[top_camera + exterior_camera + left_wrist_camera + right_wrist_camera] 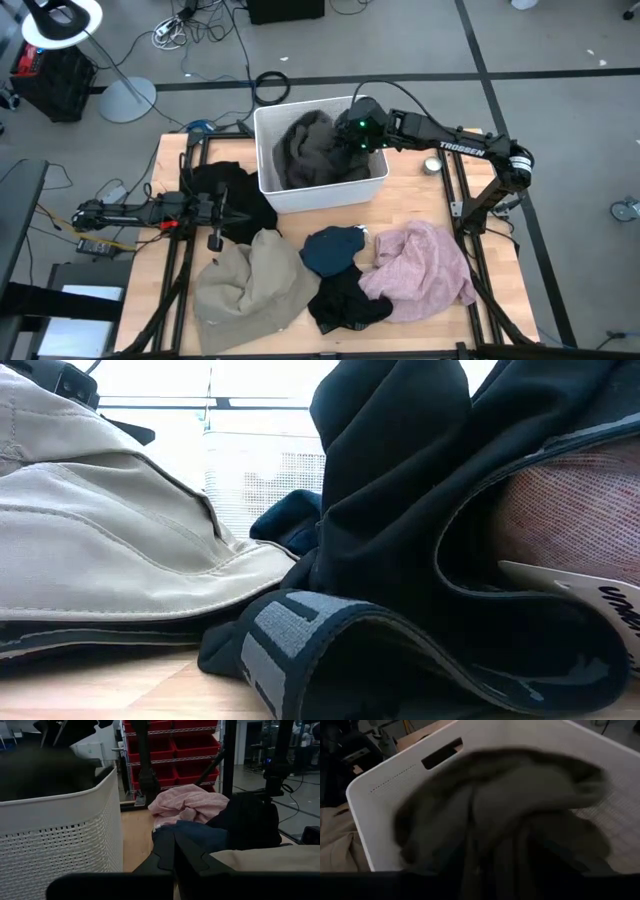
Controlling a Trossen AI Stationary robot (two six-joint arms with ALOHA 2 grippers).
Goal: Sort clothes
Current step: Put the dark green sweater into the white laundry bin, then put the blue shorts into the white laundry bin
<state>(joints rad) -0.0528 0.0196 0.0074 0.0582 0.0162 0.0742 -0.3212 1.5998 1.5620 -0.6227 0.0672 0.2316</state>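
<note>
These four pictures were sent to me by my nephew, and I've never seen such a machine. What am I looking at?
It is a two-armed robot at a wooden table, sorting clothes. One picture looks down from above, one sits at table height, and two ride on the wrists.

On the table lie a beige garment, a teal-blue one, a pink one and two black ones.

The right end effector is above the white bin, where the olive-green garment lies. The left end effector is shut, empty, beside the bin.

Left tool (214,240) shut, low; right tool (352,128) raised, extended.
</note>
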